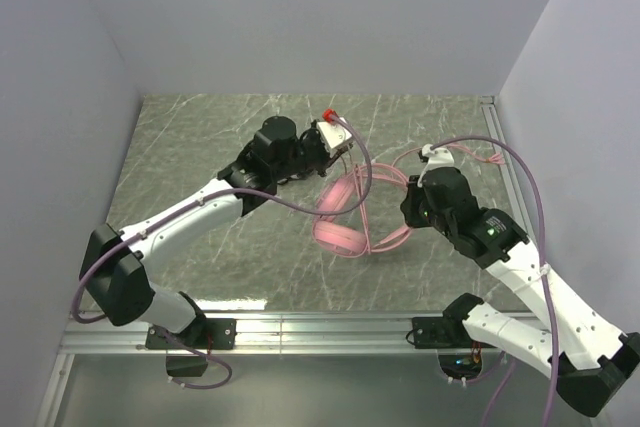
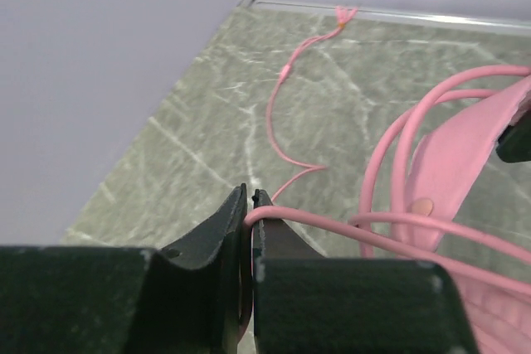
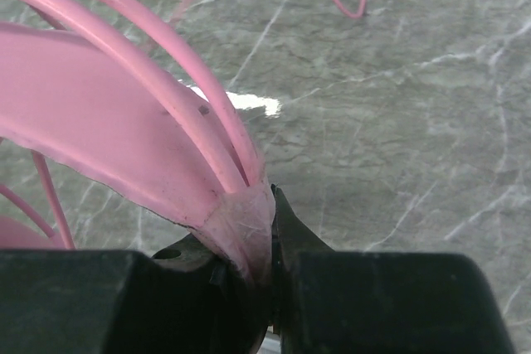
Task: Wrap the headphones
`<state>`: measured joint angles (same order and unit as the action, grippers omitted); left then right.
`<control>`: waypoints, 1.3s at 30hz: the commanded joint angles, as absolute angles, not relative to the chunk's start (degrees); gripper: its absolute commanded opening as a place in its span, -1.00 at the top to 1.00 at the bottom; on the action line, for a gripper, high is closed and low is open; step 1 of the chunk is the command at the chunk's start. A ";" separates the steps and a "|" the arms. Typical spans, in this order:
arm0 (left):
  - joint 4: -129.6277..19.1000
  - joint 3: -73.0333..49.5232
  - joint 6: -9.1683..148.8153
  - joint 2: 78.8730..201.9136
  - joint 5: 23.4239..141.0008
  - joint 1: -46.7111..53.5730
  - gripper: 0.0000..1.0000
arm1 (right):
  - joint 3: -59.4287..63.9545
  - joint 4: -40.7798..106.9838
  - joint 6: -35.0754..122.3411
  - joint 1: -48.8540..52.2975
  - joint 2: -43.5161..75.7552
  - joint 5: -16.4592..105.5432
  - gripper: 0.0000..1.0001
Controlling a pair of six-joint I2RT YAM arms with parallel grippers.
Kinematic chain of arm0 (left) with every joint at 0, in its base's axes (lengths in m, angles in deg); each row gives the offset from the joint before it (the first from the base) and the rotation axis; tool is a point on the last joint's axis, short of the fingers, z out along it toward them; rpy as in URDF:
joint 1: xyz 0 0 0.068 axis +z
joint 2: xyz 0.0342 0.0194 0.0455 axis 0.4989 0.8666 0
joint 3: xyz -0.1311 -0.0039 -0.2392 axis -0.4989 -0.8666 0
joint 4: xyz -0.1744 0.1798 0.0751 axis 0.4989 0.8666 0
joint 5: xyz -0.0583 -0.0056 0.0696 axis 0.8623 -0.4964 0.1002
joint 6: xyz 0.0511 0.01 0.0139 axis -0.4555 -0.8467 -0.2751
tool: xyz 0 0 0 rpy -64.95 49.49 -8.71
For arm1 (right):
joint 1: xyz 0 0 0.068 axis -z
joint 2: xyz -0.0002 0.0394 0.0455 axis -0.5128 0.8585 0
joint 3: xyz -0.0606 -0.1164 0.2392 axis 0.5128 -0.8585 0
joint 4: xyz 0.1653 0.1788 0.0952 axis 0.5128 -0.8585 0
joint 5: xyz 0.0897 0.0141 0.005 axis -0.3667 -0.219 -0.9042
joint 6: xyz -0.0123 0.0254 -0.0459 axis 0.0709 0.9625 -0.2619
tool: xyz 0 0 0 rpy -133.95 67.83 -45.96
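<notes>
The pink headphones (image 1: pixel 340 232) lie mid-table, their headband (image 3: pixel 99 130) arching up toward the right arm. My right gripper (image 3: pixel 267 234) is shut on the headband's end; from above it (image 1: pixel 406 209) sits just right of the headset. My left gripper (image 2: pixel 249 209) is shut on the pink cable (image 2: pixel 332 225), which is pinched between its tips. In the top view that gripper (image 1: pixel 338 155) hovers just behind the headset. Loops of cable (image 1: pixel 365 162) run over the headband (image 2: pixel 465 163). The cable's loose end (image 1: pixel 495 157) trails to the back right, its tip (image 2: pixel 343 14) by the wall.
White walls close in the grey marbled table (image 1: pixel 200 147) on the left, back and right. A metal rail (image 1: pixel 330 327) runs along the near edge and another (image 1: pixel 500 147) along the right side. Purple hoses (image 1: pixel 535 197) hang from both arms.
</notes>
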<state>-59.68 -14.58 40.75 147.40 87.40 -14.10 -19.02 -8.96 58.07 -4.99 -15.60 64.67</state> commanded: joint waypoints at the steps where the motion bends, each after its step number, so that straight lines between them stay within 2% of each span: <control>1: -70.03 -14.05 46.55 147.95 94.33 -10.15 0.77 | -16.33 -10.16 54.84 -5.98 -18.64 55.80 1.00; 7: -75.30 -13.88 54.63 150.85 106.10 -5.23 0.64 | -15.45 -10.07 54.40 -5.98 -21.01 52.80 1.00; 13: -75.04 -10.97 57.62 155.25 109.98 -4.44 0.54 | -15.10 -9.20 54.92 -5.98 -21.63 48.67 1.00; 17: -78.64 -11.77 61.32 156.65 112.53 -4.08 0.53 | -14.22 -9.02 55.71 -5.98 -21.89 48.14 1.00; 22: -81.54 -12.73 64.30 158.24 114.46 -4.00 0.63 | -13.69 -7.62 57.38 -5.98 -21.98 46.30 1.00; 30: -90.85 -15.72 70.98 162.19 117.89 -4.08 0.62 | -9.83 -6.21 59.76 -5.98 -21.90 43.39 1.00; 34: -100.24 -17.48 78.17 164.47 119.13 -4.00 0.63 | -7.28 -5.85 61.16 -5.98 -21.81 44.36 1.00; 39: -109.13 -19.50 84.77 167.64 118.60 -4.08 0.54 | -2.72 -7.08 61.87 -5.98 -20.93 46.91 1.00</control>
